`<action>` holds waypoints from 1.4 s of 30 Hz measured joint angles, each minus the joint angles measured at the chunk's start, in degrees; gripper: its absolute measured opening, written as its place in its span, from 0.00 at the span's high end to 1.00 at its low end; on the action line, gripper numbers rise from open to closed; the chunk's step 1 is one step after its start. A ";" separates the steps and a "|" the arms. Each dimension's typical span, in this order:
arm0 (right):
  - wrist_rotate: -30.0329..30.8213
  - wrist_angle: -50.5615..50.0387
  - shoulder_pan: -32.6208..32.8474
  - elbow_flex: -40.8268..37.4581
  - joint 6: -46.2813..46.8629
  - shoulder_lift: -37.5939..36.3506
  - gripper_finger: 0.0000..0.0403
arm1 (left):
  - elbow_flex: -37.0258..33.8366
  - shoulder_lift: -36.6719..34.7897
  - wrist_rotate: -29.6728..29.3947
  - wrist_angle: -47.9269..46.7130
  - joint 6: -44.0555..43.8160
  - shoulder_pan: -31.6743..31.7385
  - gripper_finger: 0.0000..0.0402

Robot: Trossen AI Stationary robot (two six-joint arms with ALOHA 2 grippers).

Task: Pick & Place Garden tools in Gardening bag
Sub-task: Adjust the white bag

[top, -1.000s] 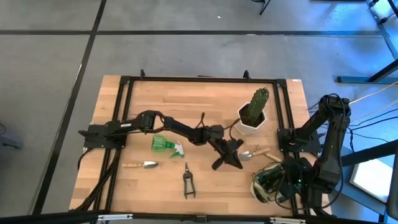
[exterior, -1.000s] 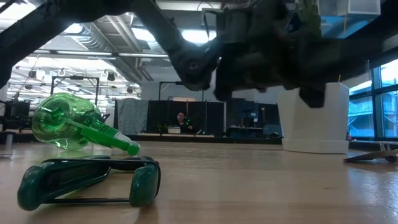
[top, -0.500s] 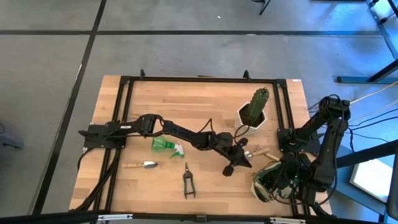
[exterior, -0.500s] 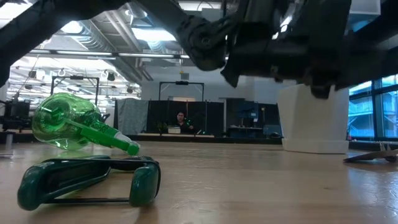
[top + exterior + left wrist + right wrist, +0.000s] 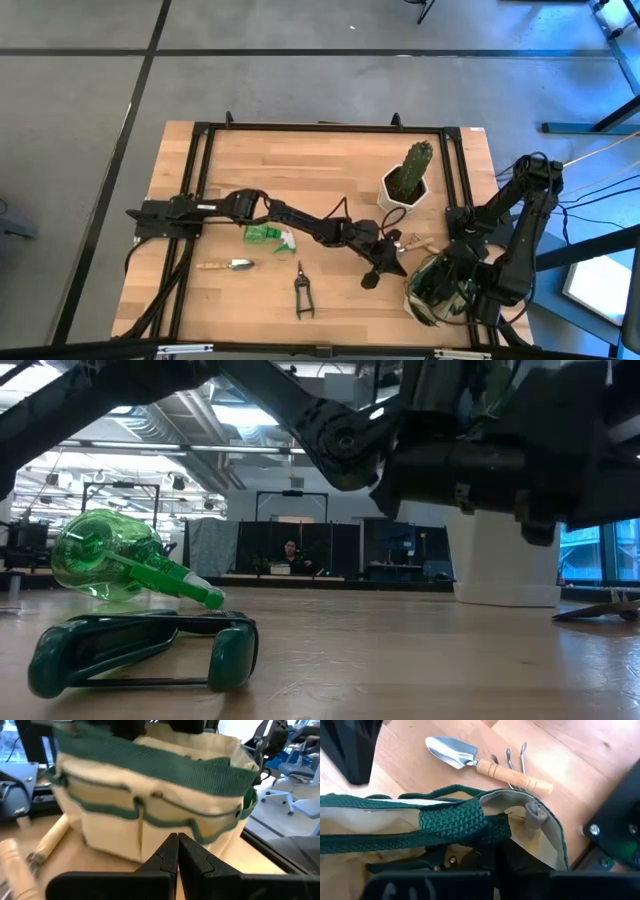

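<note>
The wooden surface (image 5: 250,160) carries a potted cactus (image 5: 406,180), green spray bottle (image 5: 266,233), trowel (image 5: 229,265) and black shears (image 5: 301,292). A gardening bag (image 5: 430,290) sits at its right edge, with a second trowel (image 5: 415,243) just beside.

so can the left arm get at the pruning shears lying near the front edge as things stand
Probably yes: the pruning shears lie alone on bare wood with nothing over them. The left gripper is shut near the bag, so it would swing back and open.

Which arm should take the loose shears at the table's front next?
Left. The shears lie on its side of the table, and the left gripper is free above the wood near the bag. The right gripper is down at the bag, apparently holding its rim.
</note>
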 joint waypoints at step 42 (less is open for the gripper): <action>4.35 30.29 -16.77 -5.52 -38.95 -1.62 1.00 | 2.90 -0.37 6.62 -11.97 1.01 -2.26 1.00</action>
